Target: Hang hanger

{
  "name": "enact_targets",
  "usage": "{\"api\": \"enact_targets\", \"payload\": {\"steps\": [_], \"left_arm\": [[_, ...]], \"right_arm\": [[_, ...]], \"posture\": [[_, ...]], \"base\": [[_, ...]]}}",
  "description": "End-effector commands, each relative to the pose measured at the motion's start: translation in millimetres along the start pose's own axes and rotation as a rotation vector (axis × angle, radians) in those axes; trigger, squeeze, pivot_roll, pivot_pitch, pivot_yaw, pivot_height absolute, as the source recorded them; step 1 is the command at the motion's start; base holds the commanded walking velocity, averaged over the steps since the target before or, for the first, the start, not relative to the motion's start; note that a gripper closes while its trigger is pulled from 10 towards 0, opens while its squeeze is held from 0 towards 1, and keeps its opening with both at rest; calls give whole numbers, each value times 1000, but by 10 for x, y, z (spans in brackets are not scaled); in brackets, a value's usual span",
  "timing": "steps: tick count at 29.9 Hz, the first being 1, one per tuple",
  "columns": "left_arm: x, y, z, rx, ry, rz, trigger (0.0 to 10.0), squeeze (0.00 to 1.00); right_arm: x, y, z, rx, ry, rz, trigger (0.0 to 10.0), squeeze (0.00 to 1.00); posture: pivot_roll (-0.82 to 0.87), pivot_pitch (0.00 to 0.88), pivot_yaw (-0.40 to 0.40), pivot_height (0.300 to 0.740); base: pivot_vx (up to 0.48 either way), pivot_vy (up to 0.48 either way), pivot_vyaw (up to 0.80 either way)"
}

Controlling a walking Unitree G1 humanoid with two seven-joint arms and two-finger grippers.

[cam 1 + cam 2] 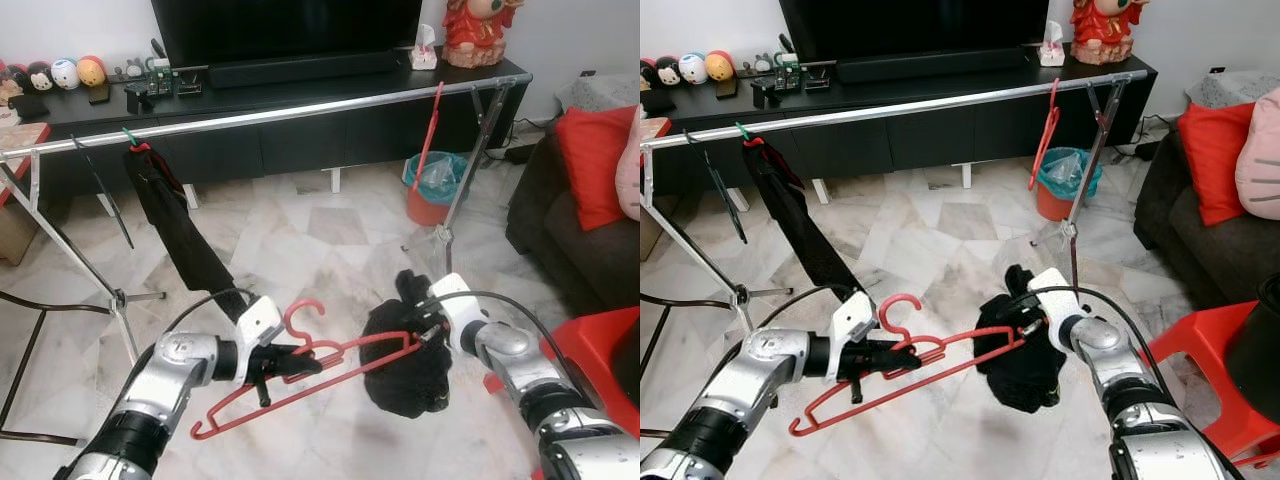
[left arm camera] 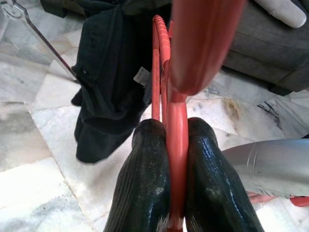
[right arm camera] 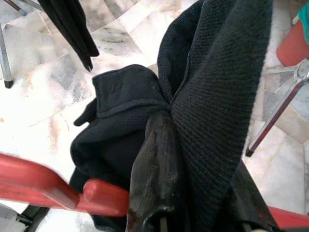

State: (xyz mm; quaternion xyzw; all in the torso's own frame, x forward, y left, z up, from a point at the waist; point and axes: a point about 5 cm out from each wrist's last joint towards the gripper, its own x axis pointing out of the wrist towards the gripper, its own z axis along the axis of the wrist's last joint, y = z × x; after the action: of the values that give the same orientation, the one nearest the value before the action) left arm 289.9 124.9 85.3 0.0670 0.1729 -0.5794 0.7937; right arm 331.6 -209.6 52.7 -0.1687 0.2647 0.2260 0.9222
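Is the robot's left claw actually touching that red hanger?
Touching. In the left wrist view, the left gripper has both black fingers pressed against the red hanger with no gap.

A red hanger was held roughly level above the floor, hook up, tilted lower at its left end. Its right end was in front of a bunched black garment. A steel rail stood beyond.
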Motion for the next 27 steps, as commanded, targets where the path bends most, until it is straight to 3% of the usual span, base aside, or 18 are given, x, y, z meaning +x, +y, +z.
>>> {"api": "enact_targets", "payload": {"steps": [1,16,18,27], "left_arm": [[19,37,28,28,10,33,10000,0],[108,47,-35,49,57,87,10000,0],[135,78,-32,67,60,135,10000,0],[195,32,-17,64,36,107,10000,0]], "right_arm": [[25,14,157,-14,-46,16,10000,0],[48,100,211,-2,-59,37,10000,0],[55,117,270,4,-76,38,10000,0],[69,181,481,87,-144,2,10000,0]], "posture": [[-10,0,0,740],[-14,0,1,740],[-14,0,1,740],[-22,5,4,740]], "base": [[0,0,0],[0,0,0],[0,0,0],[0,0,0]]}}
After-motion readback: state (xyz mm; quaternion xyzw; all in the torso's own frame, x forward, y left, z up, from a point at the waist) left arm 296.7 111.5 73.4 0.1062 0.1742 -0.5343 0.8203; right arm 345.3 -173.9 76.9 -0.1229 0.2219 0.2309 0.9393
